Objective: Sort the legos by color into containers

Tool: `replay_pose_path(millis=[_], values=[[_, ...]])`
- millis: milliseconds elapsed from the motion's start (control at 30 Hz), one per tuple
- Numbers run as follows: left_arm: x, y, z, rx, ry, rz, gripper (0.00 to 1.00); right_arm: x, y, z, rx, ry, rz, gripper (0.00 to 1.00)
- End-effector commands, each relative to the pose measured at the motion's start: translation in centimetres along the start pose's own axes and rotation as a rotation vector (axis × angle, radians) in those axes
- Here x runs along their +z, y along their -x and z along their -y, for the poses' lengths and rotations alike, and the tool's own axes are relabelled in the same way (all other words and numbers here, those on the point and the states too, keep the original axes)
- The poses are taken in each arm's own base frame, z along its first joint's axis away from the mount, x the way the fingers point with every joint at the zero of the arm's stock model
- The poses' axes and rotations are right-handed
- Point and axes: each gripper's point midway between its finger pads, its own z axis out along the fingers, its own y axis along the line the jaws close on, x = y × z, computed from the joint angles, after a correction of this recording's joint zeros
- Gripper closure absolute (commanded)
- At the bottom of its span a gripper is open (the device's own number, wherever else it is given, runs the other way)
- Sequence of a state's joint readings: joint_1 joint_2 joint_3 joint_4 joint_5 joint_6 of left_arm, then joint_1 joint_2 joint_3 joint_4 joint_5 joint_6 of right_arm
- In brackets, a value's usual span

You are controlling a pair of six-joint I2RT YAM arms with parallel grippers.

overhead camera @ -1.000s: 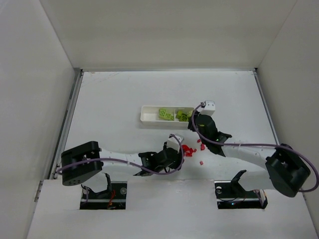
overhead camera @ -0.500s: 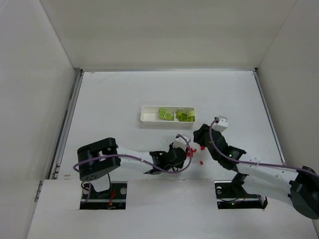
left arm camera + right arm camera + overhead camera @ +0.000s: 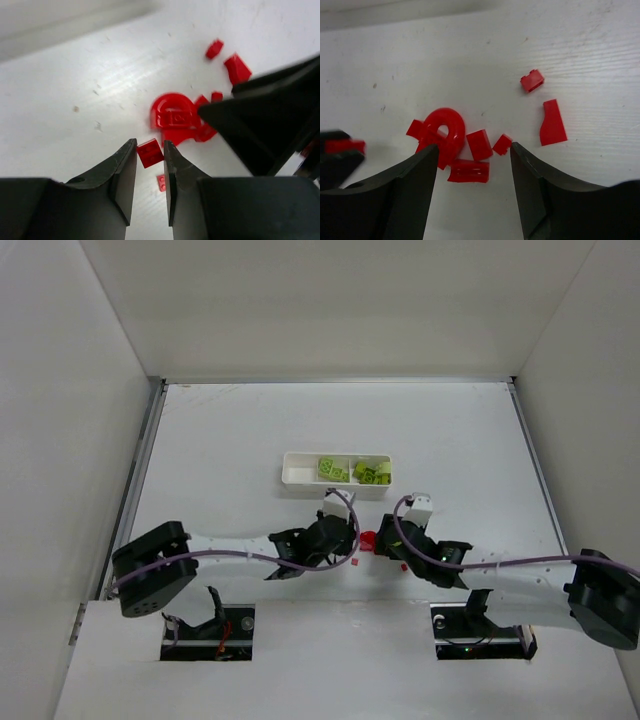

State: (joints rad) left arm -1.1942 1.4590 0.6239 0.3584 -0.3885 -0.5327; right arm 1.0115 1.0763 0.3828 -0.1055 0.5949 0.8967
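Red legos lie in a small pile on the table between my two grippers. My left gripper is shut on a tiny red brick at its fingertips, just left of a round red ring piece. Over the pile, my right gripper stands open, its fingers either side of the ring, a red brick and a flat red piece. The white container tray holds lime-green legos in its middle and right compartments; its left compartment looks empty.
A red wedge and another small red brick lie apart, to the right of the pile. A tiny red plate lies on the table under my left fingers. The two grippers nearly touch. White walls enclose the table.
My left gripper has closed on the tiny red brick. The right arm has come from the tray down to the red pile and its jaws have widened.
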Motion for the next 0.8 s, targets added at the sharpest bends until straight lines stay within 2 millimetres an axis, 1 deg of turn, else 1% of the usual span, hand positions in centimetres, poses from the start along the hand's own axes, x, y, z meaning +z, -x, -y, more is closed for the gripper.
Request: replay_pose_path(millis=[0, 67, 167, 233, 300, 400, 567, 633, 700, 767], values=[[-1.1, 3.6, -1.7, -0.082, 0.001, 0.094, 0.83, -0.6, 0.1, -2.1, -0.012, 0.017, -0.018, 0.33], [-1.6, 4.9, -3.3, -0.122, 0.013, 0.126, 0.83, -0.8, -0.5, -2.5, -0.037, 0.018, -0.038, 0.28], [-2.0, 6.5, -5.1, -0.176, 0.042, 0.163, 0.83, -0.8, -1.0, -2.5, -0.058, 0.010, -0.054, 0.26], [-2.3, 8.1, -6.5, -0.214, 0.060, 0.198, 0.83, -0.9, -1.3, -2.3, -0.058, -0.003, -0.071, 0.26], [-2.5, 9.8, -7.8, -0.245, 0.087, 0.239, 0.83, -1.0, -1.5, -2.1, -0.066, -0.018, -0.074, 0.29], [-2.4, 11.9, -10.0, -0.290, 0.138, 0.287, 0.82, -1.3, -1.9, -1.5, -0.059, -0.051, -0.083, 0.32], [-1.5, 13.4, -13.1, -0.326, 0.218, 0.318, 0.81, -1.6, -2.7, -1.4, -0.081, -0.075, -0.100, 0.38], [-0.9, 13.8, -14.3, -0.339, 0.247, 0.323, 0.81, -1.4, -3.3, -1.4, -0.083, -0.081, -0.115, 0.39], [-0.3, 13.8, -15.4, -0.344, 0.276, 0.322, 0.81, -1.1, -3.5, -1.7, -0.090, -0.084, -0.115, 0.41], [0.2, 14.0, -16.0, -0.346, 0.290, 0.323, 0.81, -1.0, -3.7, -2.0, -0.107, -0.087, -0.115, 0.43]])
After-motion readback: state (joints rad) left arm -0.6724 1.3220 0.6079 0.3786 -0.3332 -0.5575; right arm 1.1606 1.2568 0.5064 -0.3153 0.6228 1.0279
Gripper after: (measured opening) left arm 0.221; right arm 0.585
